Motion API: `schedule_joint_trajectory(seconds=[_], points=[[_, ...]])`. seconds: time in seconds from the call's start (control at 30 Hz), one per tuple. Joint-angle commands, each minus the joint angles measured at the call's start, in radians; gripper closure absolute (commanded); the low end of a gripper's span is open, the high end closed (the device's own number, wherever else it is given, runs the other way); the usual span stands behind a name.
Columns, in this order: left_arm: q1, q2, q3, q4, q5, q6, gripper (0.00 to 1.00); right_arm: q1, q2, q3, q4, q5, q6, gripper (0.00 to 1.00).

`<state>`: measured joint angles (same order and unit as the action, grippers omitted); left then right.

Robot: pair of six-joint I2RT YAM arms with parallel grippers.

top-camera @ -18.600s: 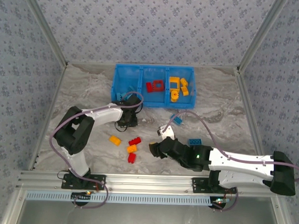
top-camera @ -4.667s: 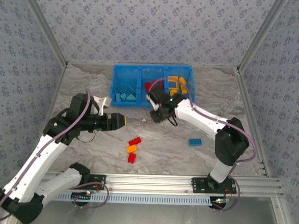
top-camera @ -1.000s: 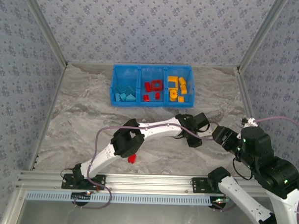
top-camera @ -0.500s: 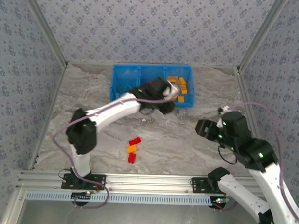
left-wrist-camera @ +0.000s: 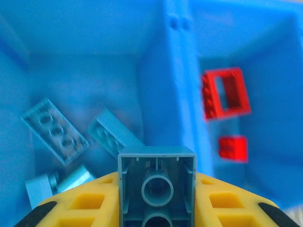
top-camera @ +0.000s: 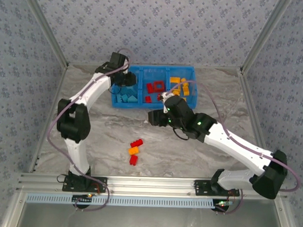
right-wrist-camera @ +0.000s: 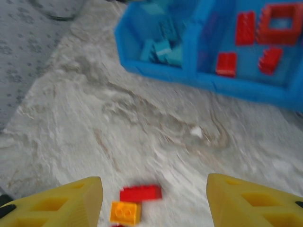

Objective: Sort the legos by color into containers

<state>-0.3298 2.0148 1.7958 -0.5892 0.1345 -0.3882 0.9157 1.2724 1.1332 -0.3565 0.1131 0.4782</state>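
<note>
The blue three-part bin (top-camera: 129,105) stands at the back of the table. My left gripper (top-camera: 123,81) hangs over its left compartment, shut on a light blue brick (left-wrist-camera: 156,182) held between the yellow fingers (left-wrist-camera: 85,203). Below it lie several light blue bricks (left-wrist-camera: 54,131). A red frame (left-wrist-camera: 226,92) and a red brick (left-wrist-camera: 233,147) lie in the middle compartment, and yellow bricks (top-camera: 180,84) in the right one. My right gripper (top-camera: 154,117) is open and empty just in front of the bin. Below it on the table sit a red brick (right-wrist-camera: 140,193) and an orange brick (right-wrist-camera: 125,212).
Three loose bricks lie together in the middle of the marble table: red (top-camera: 136,143), orange (top-camera: 134,150), red (top-camera: 133,160). The bin's front wall (right-wrist-camera: 246,90) rises close ahead of the right gripper. Patterned walls enclose the table on three sides.
My left gripper has swung from the bin's front middle to above its left compartment. The right arm has moved from the right side to the centre in front of the bin.
</note>
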Motion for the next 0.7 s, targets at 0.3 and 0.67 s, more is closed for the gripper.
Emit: schedule_joint_trajectory(seconds=[0.3,0.67], points=[[0.044,0.385,0.485,-0.177,0.052,-0.187,0.72,0.24,0.374,0.213,0.397,0.39,-0.447,0.32],[0.045,0.443,0.463,-0.133,0.096,-0.249,0.63,0.267,0.42,0.254,0.357,0.438,-0.401,0.32]])
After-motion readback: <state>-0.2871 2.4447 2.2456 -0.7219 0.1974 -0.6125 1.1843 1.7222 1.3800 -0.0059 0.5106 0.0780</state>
